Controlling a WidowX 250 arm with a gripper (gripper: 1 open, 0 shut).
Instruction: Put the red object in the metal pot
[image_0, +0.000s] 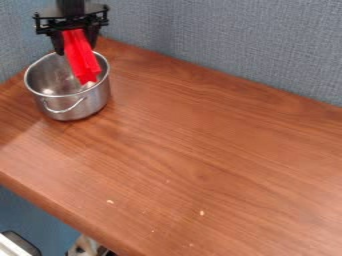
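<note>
Gripper (72, 32) holds red object (83, 60) over metal pot (64, 95) on wooden table (201, 150).

Red block (82, 58) hanging tilted over shiny steel pot (67, 85)

A metal pot (67, 85) stands near the far left corner of the wooden table (201, 150), upright, its thin wire handle hanging against the near side of its wall. Above it, a dark gripper (72, 30) points steeply down, its jaws closed on the upper end of the red object (82, 58). The red object hangs tilted, its lower end within the pot's rim. Contact with the pot's inside cannot be determined. A grey-blue wall (241, 40) backs the table's far edge.
</note>
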